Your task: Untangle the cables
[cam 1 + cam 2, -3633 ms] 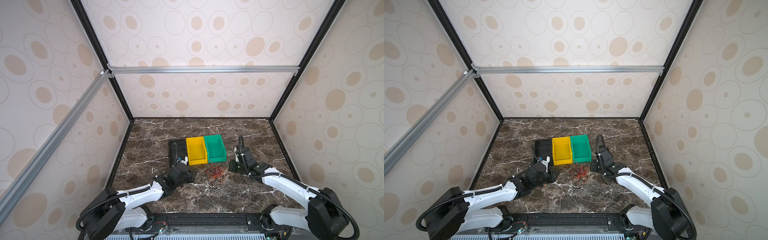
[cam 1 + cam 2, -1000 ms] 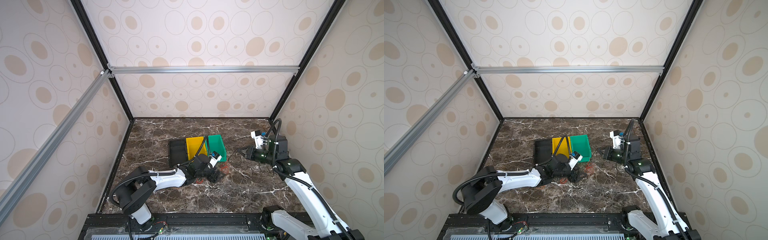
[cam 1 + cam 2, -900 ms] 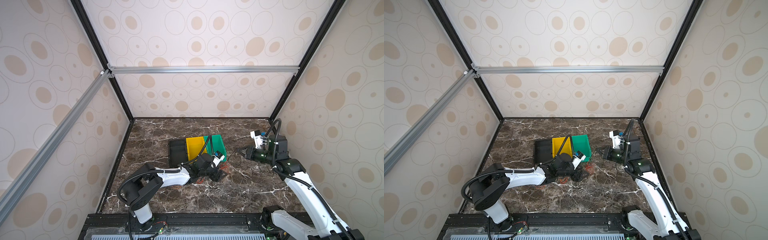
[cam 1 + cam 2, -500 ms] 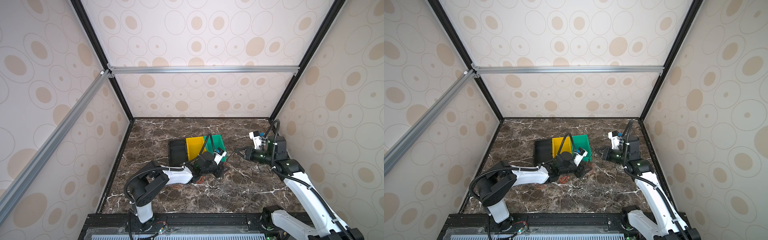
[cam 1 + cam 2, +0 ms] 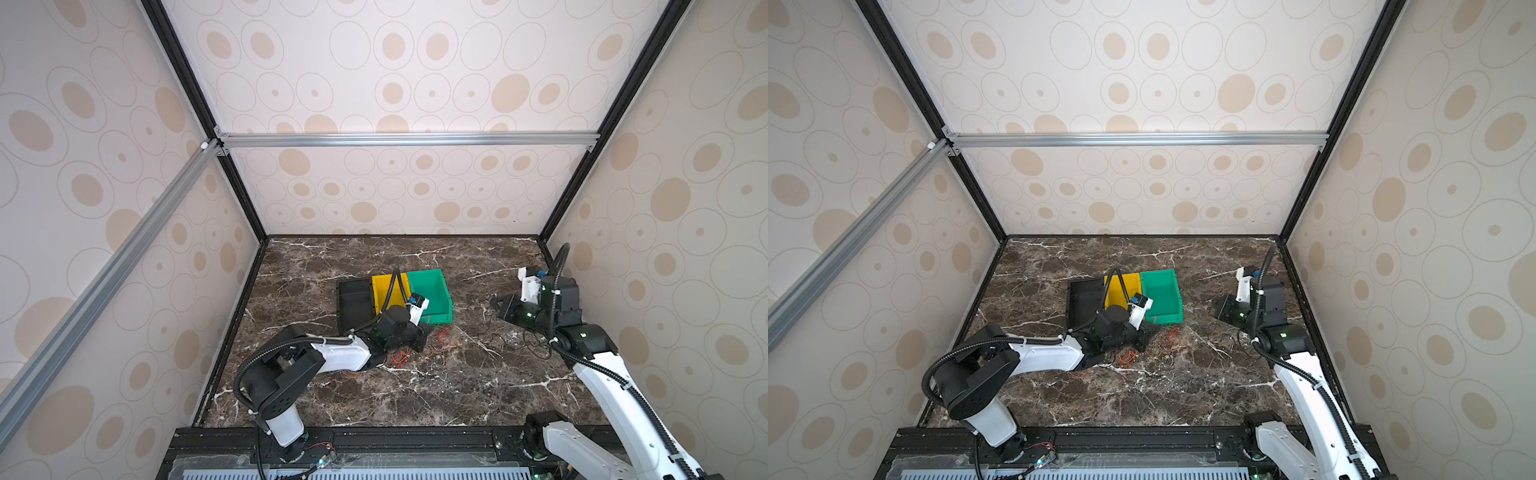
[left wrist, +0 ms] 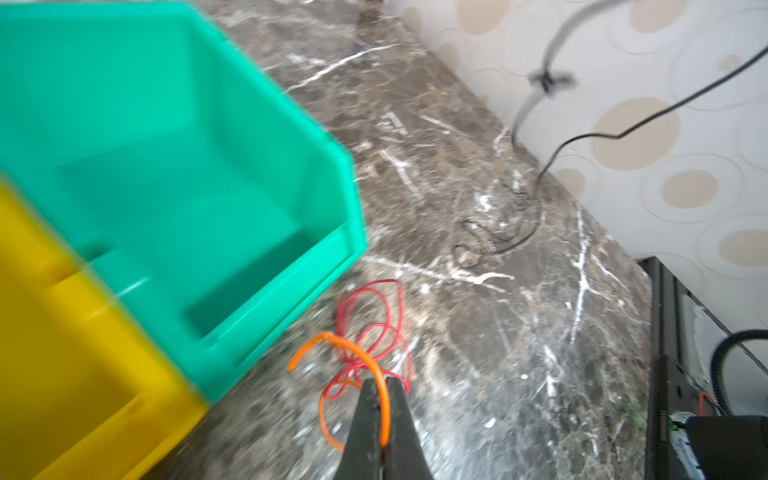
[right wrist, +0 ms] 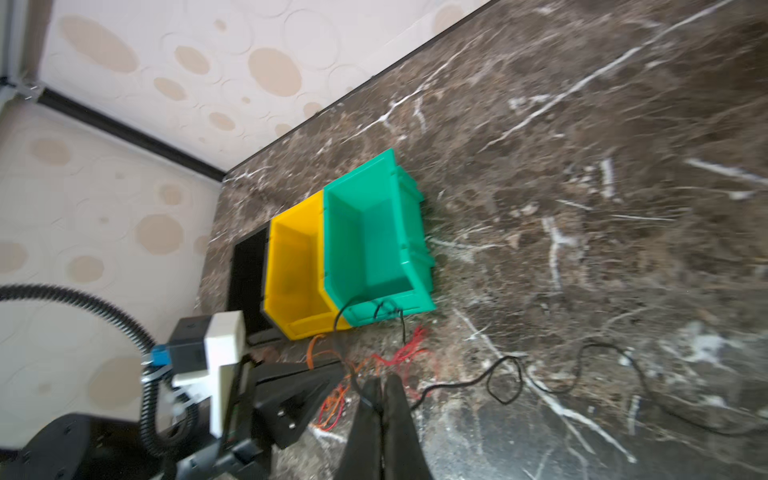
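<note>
Bins: black bin [image 5: 353, 303], yellow bin [image 7: 291, 266] and green bin [image 7: 374, 232] stand side by side mid-table [image 5: 415, 395]. Yellow and green show bare plastic inside; black is too dark to tell.

Left arm lies low, stretched across the table. Left gripper [image 6: 380, 380] is just in front of the green bin, pinched on the orange cable [image 6: 357, 349]. The red cable [image 6: 374, 328] is coiled on the table beside it.

Right arm is raised near the right wall. Right gripper [image 7: 380, 380] is closed on the black cable [image 6: 598, 135], which trails slack over the table.
</note>
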Controlling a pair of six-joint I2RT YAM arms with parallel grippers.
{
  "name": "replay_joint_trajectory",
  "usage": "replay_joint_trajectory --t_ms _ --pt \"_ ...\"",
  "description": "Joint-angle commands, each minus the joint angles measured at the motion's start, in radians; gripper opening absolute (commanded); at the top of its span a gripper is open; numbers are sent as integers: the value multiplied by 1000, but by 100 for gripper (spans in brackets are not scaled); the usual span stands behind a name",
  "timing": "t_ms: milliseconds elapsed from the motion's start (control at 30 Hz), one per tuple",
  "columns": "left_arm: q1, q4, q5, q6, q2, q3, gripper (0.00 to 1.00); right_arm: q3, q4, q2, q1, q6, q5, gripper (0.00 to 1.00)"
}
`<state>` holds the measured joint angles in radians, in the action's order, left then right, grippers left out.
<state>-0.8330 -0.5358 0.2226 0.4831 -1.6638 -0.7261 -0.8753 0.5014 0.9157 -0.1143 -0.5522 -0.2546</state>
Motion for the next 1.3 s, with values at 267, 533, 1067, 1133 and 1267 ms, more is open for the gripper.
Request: replay_joint_trajectory --t_ms 267,533,1067,1133,1267 --pt "35 109 -6 109 106 107 17 -44 41 5 104 32 26 0" --pt "34 212 13 117 177 107 63 -194 -31 84 82 -12 -288 0" --pt "58 277 -29 49 364 121 81 -870 -92 440 -54 -121 -354 0" --pt "65 272 -35 52 382 136 81 -930 -93 481 -61 -129 -366 0" --pt "86 261 -38 68 416 173 82 -1019 -126 554 -66 -160 -391 0"
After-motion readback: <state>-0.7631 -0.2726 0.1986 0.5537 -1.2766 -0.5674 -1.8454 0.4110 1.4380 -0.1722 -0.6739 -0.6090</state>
